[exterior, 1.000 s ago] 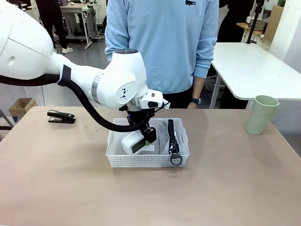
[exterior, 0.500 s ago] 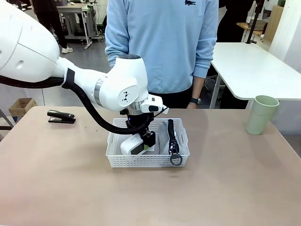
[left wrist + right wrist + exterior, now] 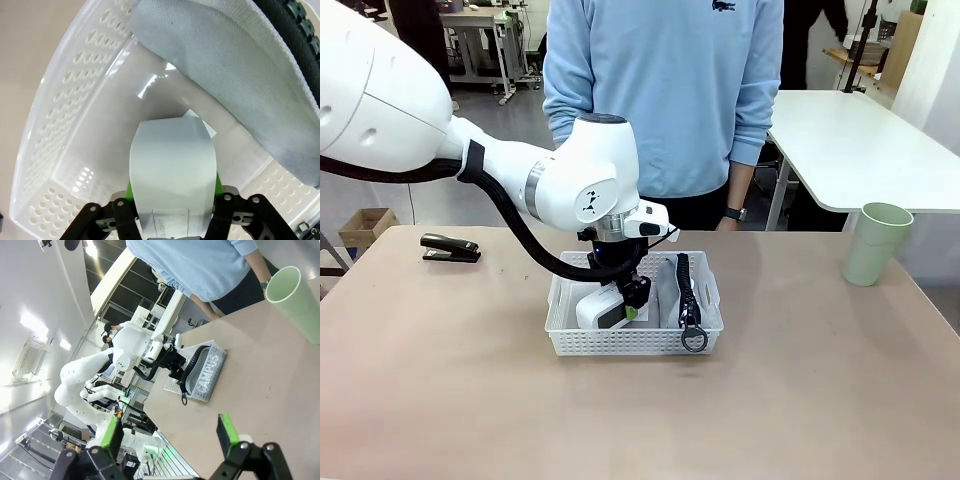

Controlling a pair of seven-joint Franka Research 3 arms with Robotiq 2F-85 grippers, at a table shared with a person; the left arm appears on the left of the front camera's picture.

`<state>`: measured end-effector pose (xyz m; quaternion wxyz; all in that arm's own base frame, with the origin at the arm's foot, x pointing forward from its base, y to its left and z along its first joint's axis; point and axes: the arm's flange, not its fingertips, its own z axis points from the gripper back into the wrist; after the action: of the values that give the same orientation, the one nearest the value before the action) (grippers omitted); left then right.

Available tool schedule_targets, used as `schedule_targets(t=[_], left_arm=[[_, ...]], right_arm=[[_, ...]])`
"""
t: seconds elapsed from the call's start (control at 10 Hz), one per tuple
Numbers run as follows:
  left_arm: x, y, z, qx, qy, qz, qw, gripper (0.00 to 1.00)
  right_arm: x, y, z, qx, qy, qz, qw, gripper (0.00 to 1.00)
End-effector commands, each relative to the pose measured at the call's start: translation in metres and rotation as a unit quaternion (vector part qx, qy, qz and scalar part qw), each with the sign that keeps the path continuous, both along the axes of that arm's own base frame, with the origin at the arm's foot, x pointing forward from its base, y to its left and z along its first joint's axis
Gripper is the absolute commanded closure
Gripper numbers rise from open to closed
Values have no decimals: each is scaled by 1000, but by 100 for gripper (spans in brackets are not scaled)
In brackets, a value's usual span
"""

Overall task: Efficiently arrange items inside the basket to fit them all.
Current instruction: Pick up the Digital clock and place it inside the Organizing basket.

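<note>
Well out to the left of my left hand, the black stapler lies flat on the table, apart from everything else. Next comes the white basket, shallow, with perforated walls and handle cutouts. My left arm arches over from the left, wrist pointing down, and the hand sits inside the basket's left half. Between its fingers is the small white boxy device, tilted and low near the basket floor. Green pads flank both its sides; whether they press it or stand just off it, I cannot tell. Just right of the hand, the grey pouch stands on edge in the basket's right half, and its black strap hangs over the front wall. A person in a light blue top stands beyond the basket. Far right of the hand, the pale green cup stands upright on the table. My right hand hangs high off that side, fingers spread wide with nothing between them.
</note>
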<state>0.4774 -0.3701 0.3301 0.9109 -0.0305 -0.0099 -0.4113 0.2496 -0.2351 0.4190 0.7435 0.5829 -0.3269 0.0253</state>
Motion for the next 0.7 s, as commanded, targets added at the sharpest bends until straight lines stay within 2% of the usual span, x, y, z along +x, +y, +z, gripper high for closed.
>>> schedule_targets(t=[0.0, 0.4, 0.6], left_arm=[[1, -2, 2, 21, -11, 5, 1000, 0], [-6, 0, 6, 22, -15, -2, 1000, 0], [-19, 11, 20, 7, -2, -21, 1000, 0]], right_arm=[[2, -1, 3, 5, -18, -4, 1000, 0], [2, -1, 3, 5, -18, -4, 1000, 0], [2, -1, 3, 5, -18, -4, 1000, 0]])
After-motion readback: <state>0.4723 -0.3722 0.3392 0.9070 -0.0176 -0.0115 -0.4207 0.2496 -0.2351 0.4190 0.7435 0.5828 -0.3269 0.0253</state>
